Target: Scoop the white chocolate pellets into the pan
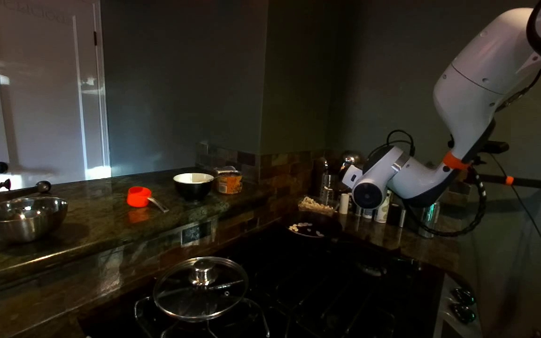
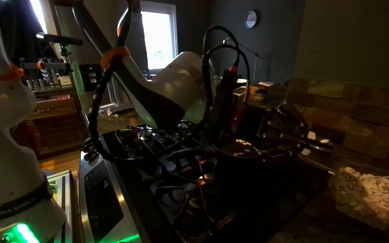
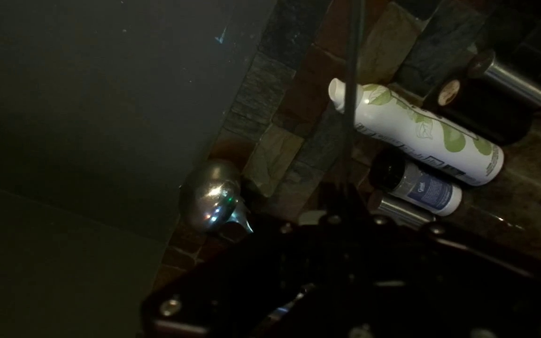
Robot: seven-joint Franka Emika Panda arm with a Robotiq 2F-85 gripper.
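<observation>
The pan (image 1: 321,219) stands on the far part of the stove (image 1: 327,286), with a loose scatter of white pellets (image 1: 301,228) inside it. In an exterior view the pincer (image 2: 316,145) points right, its fingertips to the right of the pan and its dark body covering the pan's right side. Pan and pincer look near each other; whether they touch I cannot tell. In the wrist view a thin blurred bar (image 3: 352,94) runs up from the pincer's dark middle, and the fingers are nearly shut, most likely clamped on it. The robot arm (image 1: 472,89) reaches in from the right, hiding the pincer in an exterior view.

Just beyond the pan a clear box (image 2: 353,206), heaped with more pellets, sits on the counter. To the right of the box stand a leaf-printed white bottle (image 3: 421,134) and, just beside it, a dark-lidded jar (image 3: 418,185).

At the near left of the stove is a knobbed glass lid (image 1: 181,295). On the raised ledge (image 1: 96,220) to the left, from far to near, are a tin (image 1: 229,181), a dark bowl (image 1: 193,191), an orange cup (image 1: 139,197) and a steel bowl (image 1: 21,227).
</observation>
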